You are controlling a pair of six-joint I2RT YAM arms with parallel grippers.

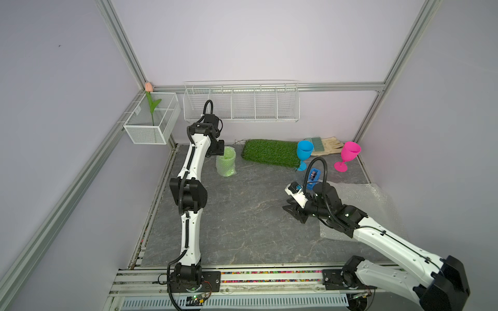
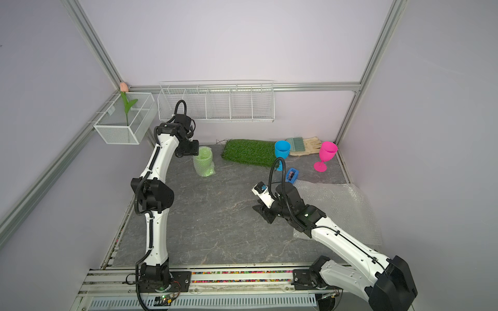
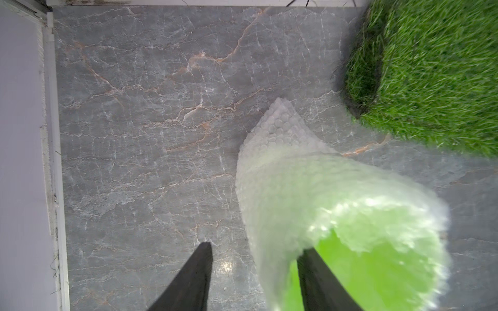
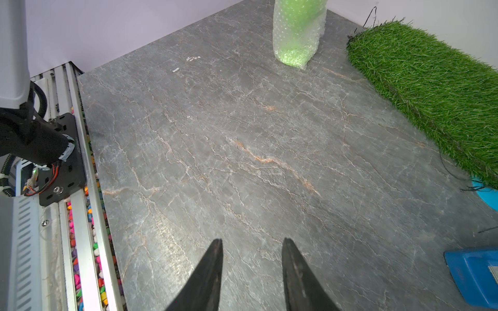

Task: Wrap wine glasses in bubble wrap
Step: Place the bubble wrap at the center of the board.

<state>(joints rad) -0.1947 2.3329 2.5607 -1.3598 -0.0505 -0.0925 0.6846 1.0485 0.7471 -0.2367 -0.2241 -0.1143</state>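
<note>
A lime green wine glass wrapped in bubble wrap (image 1: 226,163) (image 2: 204,164) stands upright at the back left of the grey floor. My left gripper (image 3: 256,247) is open over its mouth. One finger is inside the green bowl (image 3: 350,269), the other is outside, and floor shows between that finger and the wrap. The blue wine glass (image 1: 305,150) and pink wine glass (image 1: 349,152) stand bare at the back right. A flat bubble wrap sheet (image 1: 369,199) lies at the right under my right arm. My right gripper (image 4: 252,239) (image 1: 292,208) is open over bare floor.
A green grass mat (image 1: 269,152) lies along the back wall. A blue tape dispenser (image 1: 314,175) sits in front of the blue glass. Gloves and a brush (image 1: 327,145) lie behind it. A wire basket (image 1: 151,121) and a wire shelf (image 1: 239,103) hang on the walls.
</note>
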